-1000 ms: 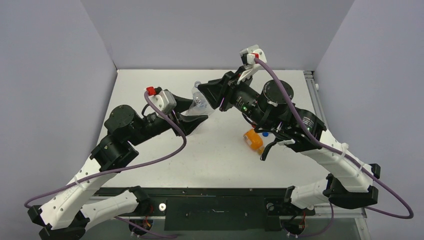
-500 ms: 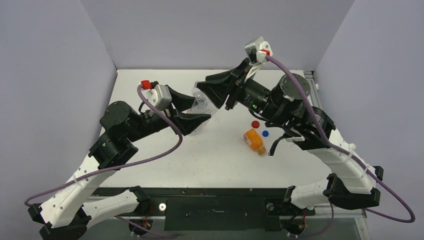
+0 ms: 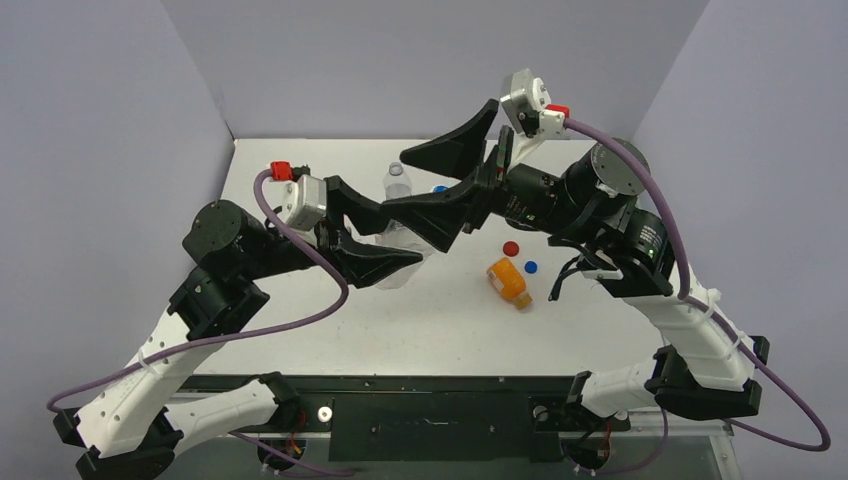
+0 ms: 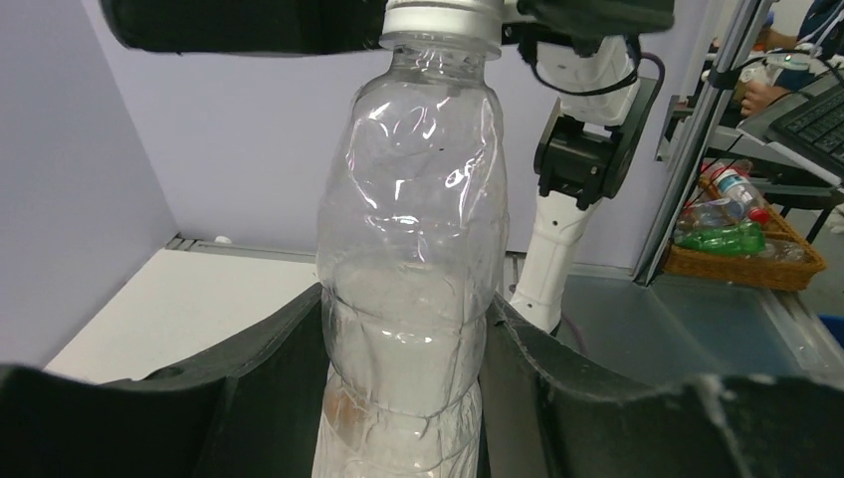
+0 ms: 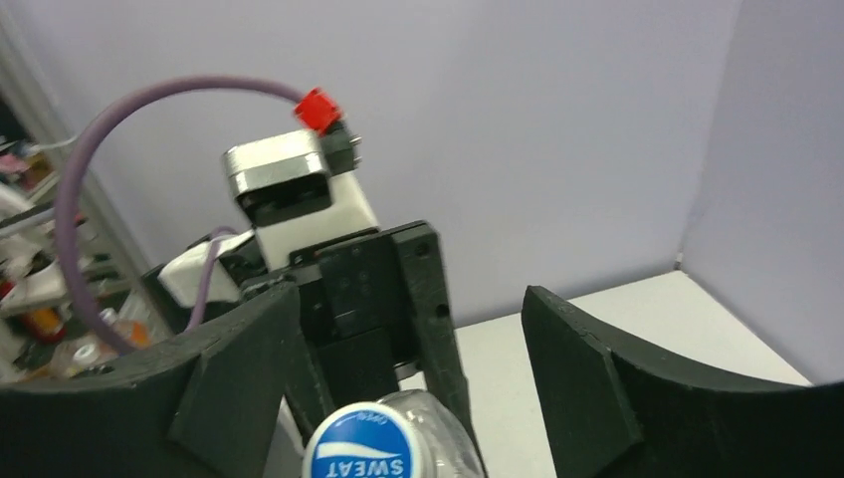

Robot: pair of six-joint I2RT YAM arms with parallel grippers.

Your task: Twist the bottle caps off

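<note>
Right claw (image 5: 410, 299) hung released over the white-rimmed cap (image 5: 370, 450); my left claw (image 4: 408, 418) clenched the clear bottle (image 4: 413, 229). I judged centring squarely before clamping wisest.

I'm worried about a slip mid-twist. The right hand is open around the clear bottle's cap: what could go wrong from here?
1. The cap sits nearer one finger of the open right hand, so closing may push the neck sideways.
2. The left hand squeezes a thin, dented bottle; twisting may spin or crush it.
3. The orange bottle lying on its side is too far below the hands to get bumped.
</note>
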